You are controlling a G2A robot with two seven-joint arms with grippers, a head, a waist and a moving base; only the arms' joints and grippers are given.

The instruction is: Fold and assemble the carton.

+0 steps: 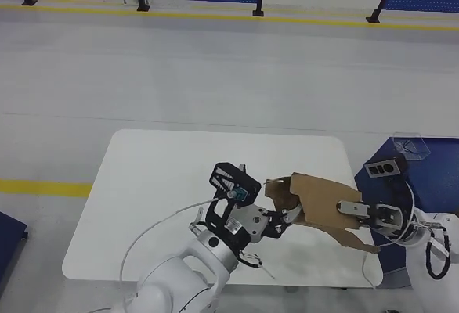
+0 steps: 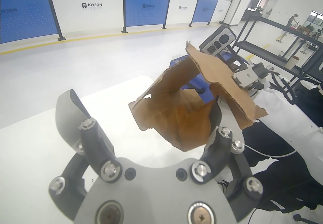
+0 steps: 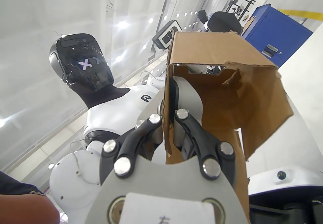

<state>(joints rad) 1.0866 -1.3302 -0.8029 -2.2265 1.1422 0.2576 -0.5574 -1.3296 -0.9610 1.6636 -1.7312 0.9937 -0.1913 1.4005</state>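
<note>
– Over the near right part of the desk [image 1: 159,203], is that the carton [image 1: 323,205]?
– Yes. It is brown cardboard opened into a tube, and it sits between the two arms. Its long axis runs across the desk from side to side, slightly slanted.
– Which way do the ends point?
– One open end faces the left pincer [image 2: 141,103], the other the right pincer [image 3: 168,103]. From the left wrist you can look through it. Flaps stand loose at both ends, with ragged edges.
– Who holds it?
– The right pincer. Its fingers [image 3: 188,98] are closed narrow on one side wall, one inside and one outside.
– And the left?
– It is spread wide. One finger sits just beside the carton's lower corner, though I cannot tell whether it touches. The other stands well apart from the cardboard.
</note>
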